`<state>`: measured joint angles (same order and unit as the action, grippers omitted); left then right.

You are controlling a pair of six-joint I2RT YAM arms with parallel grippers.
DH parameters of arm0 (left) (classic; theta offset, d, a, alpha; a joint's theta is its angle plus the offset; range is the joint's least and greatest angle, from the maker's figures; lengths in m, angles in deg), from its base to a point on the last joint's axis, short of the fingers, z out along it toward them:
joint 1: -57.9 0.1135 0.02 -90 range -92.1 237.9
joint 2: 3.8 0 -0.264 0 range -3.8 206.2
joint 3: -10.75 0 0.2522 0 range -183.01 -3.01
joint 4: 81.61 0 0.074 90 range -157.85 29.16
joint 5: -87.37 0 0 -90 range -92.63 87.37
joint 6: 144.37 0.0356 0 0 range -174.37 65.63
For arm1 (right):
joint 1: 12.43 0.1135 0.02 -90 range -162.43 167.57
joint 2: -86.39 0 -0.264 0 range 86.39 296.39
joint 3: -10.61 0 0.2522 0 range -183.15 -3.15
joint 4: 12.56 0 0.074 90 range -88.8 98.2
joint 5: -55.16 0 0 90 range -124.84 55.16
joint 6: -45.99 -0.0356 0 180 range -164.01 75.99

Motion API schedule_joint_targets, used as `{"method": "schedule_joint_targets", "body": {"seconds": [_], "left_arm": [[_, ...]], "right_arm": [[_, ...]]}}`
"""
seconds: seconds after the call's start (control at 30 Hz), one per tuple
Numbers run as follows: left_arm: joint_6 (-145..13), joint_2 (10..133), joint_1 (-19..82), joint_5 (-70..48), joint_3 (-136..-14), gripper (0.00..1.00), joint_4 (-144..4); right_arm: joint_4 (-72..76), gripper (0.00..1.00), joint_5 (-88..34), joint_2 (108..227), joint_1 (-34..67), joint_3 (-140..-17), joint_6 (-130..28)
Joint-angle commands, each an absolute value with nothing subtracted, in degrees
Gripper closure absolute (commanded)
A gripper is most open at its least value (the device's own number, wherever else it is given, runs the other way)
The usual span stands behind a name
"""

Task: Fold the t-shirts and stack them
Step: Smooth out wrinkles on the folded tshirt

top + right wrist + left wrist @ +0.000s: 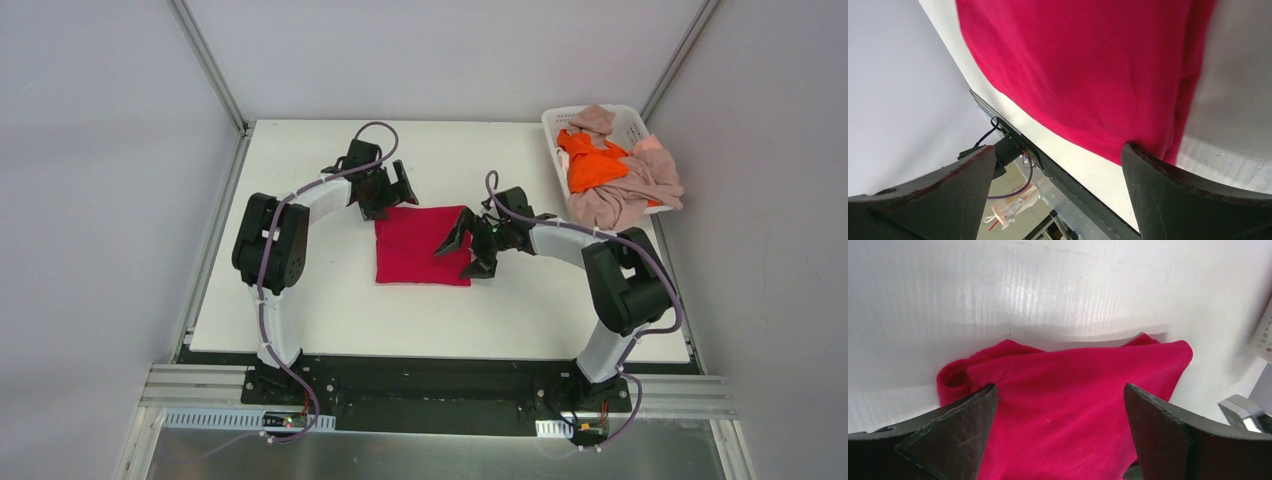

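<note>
A crimson-red t-shirt [415,248] lies folded into a small rectangle in the middle of the white table [330,300]. My left gripper [392,192] hovers open at its far left corner; the left wrist view shows red cloth [1063,405] under and between the spread fingers. Over the fold's right edge stands my right gripper [465,250], open, with the red t-shirt [1088,70] beyond its fingers and nothing held. An orange t-shirt [592,162] and pink-beige t-shirts [625,195] are heaped in the basket.
The white plastic basket [627,120] sits at the table's far right corner, its cloth spilling over the near rim. Grey walls close in both sides. The table's near edge [1083,175] runs well clear of the right gripper.
</note>
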<state>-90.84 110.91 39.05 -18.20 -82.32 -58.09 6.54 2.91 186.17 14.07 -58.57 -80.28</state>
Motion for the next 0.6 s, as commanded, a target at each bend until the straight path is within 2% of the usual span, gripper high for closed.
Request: {"method": "schedule_joint_targets", "body": {"seconds": [0.0,0.27,0.57], "left_arm": [[-90.5,113.4,40.6,-17.5,-81.4,0.01,-56.1],[-89.9,112.5,41.5,-18.7,-82.5,0.02,-55.4],[-85.1,97.6,41.5,-19.2,-81.0,0.01,-52.4]], "right_arm": [[3.8,0.0,1.2,187.5,14.3,-55.4,-81.9],[6.1,0.0,-2.2,187.0,14.0,-55.5,-80.5],[14.1,0.0,-12.4,169.1,14.2,-56.5,-76.5]]}}
